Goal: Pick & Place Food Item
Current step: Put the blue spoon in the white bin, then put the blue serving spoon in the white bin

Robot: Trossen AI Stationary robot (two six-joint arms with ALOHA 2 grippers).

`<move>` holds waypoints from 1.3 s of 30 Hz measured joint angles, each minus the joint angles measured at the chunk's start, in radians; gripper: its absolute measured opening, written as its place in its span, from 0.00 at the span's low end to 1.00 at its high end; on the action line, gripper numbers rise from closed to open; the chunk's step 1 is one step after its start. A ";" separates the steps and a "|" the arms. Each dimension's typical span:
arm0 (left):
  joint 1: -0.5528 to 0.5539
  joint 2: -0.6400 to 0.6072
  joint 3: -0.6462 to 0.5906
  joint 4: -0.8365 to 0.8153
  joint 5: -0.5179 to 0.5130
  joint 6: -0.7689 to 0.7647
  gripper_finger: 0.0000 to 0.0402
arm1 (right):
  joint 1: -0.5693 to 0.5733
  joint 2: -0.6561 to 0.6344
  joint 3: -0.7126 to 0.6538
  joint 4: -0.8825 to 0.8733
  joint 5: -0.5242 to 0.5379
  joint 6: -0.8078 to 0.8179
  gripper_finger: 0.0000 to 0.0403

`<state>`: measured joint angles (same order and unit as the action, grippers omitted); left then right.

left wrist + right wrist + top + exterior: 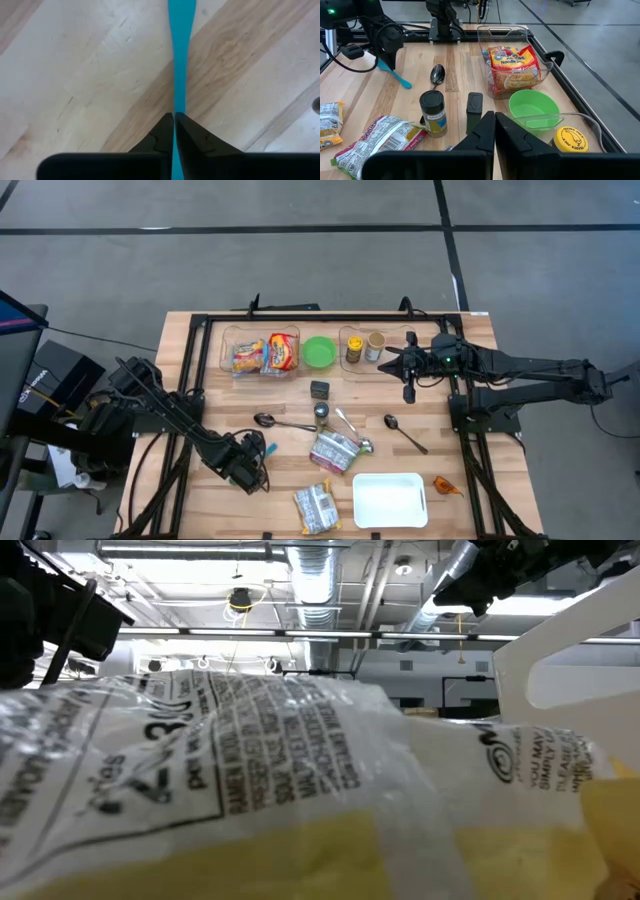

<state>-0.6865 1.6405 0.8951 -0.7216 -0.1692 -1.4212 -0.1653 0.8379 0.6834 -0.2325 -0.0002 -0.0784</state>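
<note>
Looking down in the high view, the left tool (248, 470) sits low at the table (190, 510) near its front left, closed on a thin blue utensil (268, 448) whose tip pokes out toward the middle. The right tool (408, 370) hovers at the back right by the clear bin with 2 jars (365, 347), pinched shut and empty. Food items: a noodle packet (318, 507) at the front edge, a second packet (335, 450) mid-table, and a red-yellow packet (279, 352) in the left bin (228, 340). White tray (390, 500) at front right looks like a likely drop spot, though I cannot tell for sure. Risk: the blue thing is no food, so lifting it may work the wrong item.

Low view: the front packet's clear crinkled wrapper fills the frame, with a white tray edge (560, 660) on the right. A slick film like that could slip or tear under a narrow pinch.

Left wrist view: fingers (162, 132) meet tight on the blue handle (178, 55), flat on the wood. The thin strip could pivot or slide out when raised, and fingertips this low may scrape the boards.

Right wrist view: fingers (485, 132) closed on nothing, above a dark spice jar (434, 112), black block (474, 104) and green bowl (534, 106). Descending from here could topple the jar.
</note>
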 joint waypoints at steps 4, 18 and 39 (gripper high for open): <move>0.000 0.000 0.000 0.006 -0.007 -0.001 0.01 | 0.000 0.000 0.000 0.000 0.000 0.000 0.01; 0.000 0.000 0.000 0.026 0.002 0.002 0.10 | 0.000 0.000 0.000 0.000 0.000 0.000 0.01; -0.002 0.035 -0.012 0.053 -0.002 0.003 0.33 | 0.000 0.000 0.000 -0.001 0.000 0.000 0.01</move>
<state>-0.6888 1.6751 0.8835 -0.6686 -0.1709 -1.4181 -0.1651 0.8378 0.6834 -0.2336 -0.0002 -0.0784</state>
